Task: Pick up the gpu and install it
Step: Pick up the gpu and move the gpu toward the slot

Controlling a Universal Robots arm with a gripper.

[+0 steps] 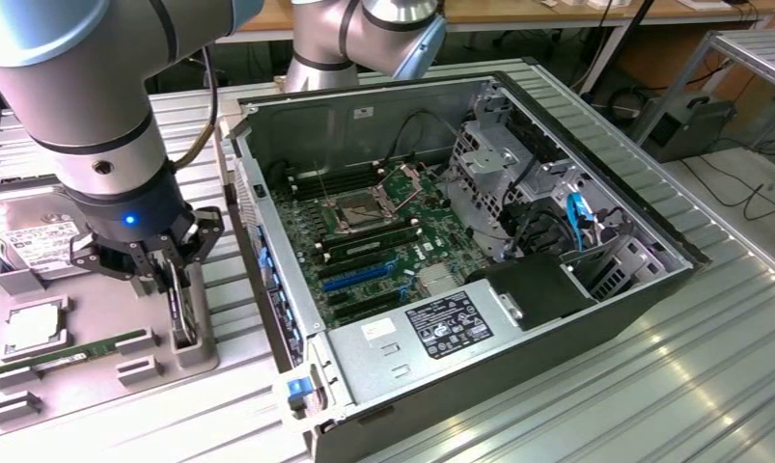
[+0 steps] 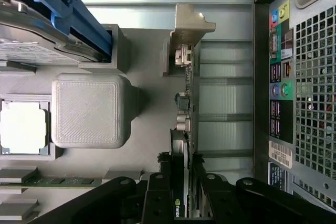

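Silver ribbed table (image 1: 696,386) holds a grey plastic tray (image 1: 143,371), and at the tray's edge beside the open black computer case (image 1: 645,289) the black gripper (image 1: 168,280) squeezes the thin dark gpu card (image 1: 183,323) standing in its slot, so a slow, straight-up lift should stop it snagging.

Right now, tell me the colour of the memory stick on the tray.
Green. The memory stick shows best in the exterior view, lying on the grey tray.
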